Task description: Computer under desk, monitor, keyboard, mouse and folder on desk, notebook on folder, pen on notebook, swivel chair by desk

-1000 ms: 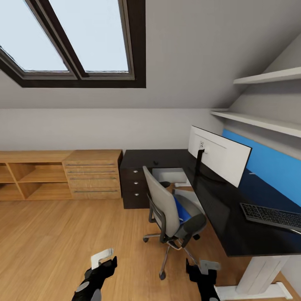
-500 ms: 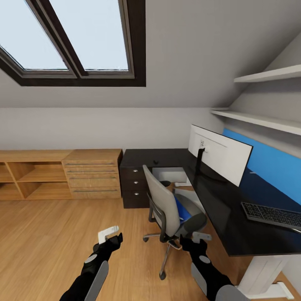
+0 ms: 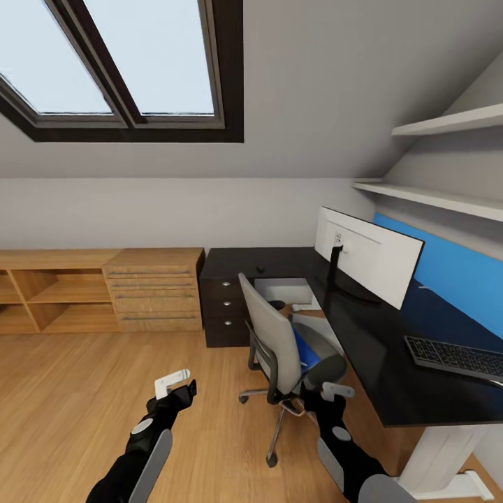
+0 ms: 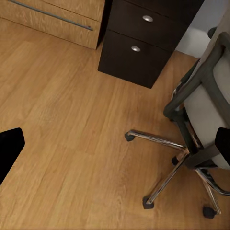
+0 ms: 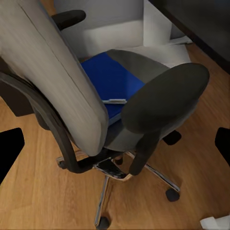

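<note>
The grey swivel chair (image 3: 279, 346) stands at the black desk (image 3: 381, 363), its back towards me. On its seat lies the blue folder (image 5: 106, 79), also seen in the head view (image 3: 304, 351). A thin silvery-white sliver (image 5: 114, 101) lies across the folder; I cannot tell whether it is the pen. The monitor (image 3: 367, 255), keyboard (image 3: 454, 356) and small mouse (image 3: 260, 270) are on the desk. A light grey box, apparently the computer (image 3: 281, 290), sits under it. The notebook is out of view. My left gripper (image 3: 175, 384) and right gripper (image 3: 334, 392) are both open and empty, short of the chair.
A light wooden dresser (image 3: 155, 290) and low shelving (image 3: 49, 293) line the far wall beside the dark drawer unit (image 3: 225, 311). White wall shelves (image 3: 433, 199) hang above the desk. Chair castors (image 4: 148, 202) spread over the wood floor (image 3: 84, 405).
Both arms have come up and reached forward from the picture's bottom edge towards the chair. In the last half second the left gripper shifted slightly to the left. The chair and desk items have not moved.
</note>
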Motion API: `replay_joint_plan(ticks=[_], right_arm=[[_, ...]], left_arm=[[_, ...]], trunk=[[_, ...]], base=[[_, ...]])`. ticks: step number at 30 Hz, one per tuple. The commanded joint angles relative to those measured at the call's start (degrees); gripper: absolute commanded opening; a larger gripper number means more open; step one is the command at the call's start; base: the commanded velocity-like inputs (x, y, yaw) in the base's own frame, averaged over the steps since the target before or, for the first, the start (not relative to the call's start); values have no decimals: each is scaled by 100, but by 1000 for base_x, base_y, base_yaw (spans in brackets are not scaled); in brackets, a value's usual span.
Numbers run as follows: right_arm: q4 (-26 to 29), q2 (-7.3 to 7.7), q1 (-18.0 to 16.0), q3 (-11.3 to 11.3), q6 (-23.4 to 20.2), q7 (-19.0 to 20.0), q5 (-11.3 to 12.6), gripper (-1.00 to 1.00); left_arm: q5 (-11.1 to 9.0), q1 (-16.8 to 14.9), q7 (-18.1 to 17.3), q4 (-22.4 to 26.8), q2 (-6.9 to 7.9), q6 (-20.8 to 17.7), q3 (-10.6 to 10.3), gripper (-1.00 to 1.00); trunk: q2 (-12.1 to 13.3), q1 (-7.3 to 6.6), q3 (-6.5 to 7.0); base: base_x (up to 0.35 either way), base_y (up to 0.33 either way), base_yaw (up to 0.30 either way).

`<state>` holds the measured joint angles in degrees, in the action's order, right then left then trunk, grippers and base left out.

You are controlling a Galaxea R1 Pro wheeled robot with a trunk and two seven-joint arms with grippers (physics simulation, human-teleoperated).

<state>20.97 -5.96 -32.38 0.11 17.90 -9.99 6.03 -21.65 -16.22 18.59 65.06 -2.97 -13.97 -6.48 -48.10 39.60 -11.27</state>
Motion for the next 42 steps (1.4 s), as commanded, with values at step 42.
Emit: replay_joint_plan(ticks=[42], right_arm=[[-22, -104, 15, 5, 372, 27, 57, 100]], left_arm=[[-49, -4, 20, 271, 33, -5, 7, 100]], trunk=[[-1693, 924, -763]], base=[[-41, 0, 0]])
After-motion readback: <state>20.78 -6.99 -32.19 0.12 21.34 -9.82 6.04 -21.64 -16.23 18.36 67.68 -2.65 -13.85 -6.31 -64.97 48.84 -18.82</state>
